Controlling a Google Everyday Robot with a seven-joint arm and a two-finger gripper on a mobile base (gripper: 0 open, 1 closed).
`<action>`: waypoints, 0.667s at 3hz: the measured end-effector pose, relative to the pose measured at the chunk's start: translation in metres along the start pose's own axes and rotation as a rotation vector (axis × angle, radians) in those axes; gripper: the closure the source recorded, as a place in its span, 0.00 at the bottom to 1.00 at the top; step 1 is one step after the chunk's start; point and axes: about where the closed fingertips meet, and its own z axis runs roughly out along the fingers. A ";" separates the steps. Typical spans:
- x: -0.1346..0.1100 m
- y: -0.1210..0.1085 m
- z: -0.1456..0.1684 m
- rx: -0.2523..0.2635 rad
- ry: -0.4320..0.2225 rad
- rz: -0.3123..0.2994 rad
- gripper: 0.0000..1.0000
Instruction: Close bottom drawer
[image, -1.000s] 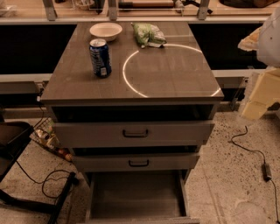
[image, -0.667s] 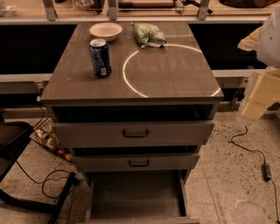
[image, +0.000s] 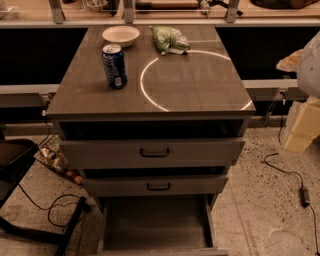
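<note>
The grey cabinet (image: 150, 95) has three drawers. The bottom drawer (image: 155, 225) is pulled far out toward me; its deep grey tray looks empty and its front lies at the frame's bottom edge. The middle drawer (image: 158, 186) and the top drawer (image: 154, 152), each with a dark bar handle, stand slightly out. My gripper (image: 302, 127) shows as a white and cream shape at the right edge, level with the cabinet top. It is well to the right of the cabinet and touches nothing.
On the cabinet top stand a blue can (image: 114, 65), a white bowl (image: 120, 35) and a green bag (image: 170, 39). A dark chair base (image: 30, 220) and cables lie on the floor at left. A cable with an adapter (image: 303, 194) lies at right.
</note>
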 end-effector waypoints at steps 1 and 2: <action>0.040 0.029 0.045 -0.027 0.048 -0.057 0.00; 0.087 0.078 0.104 -0.056 0.054 -0.055 0.00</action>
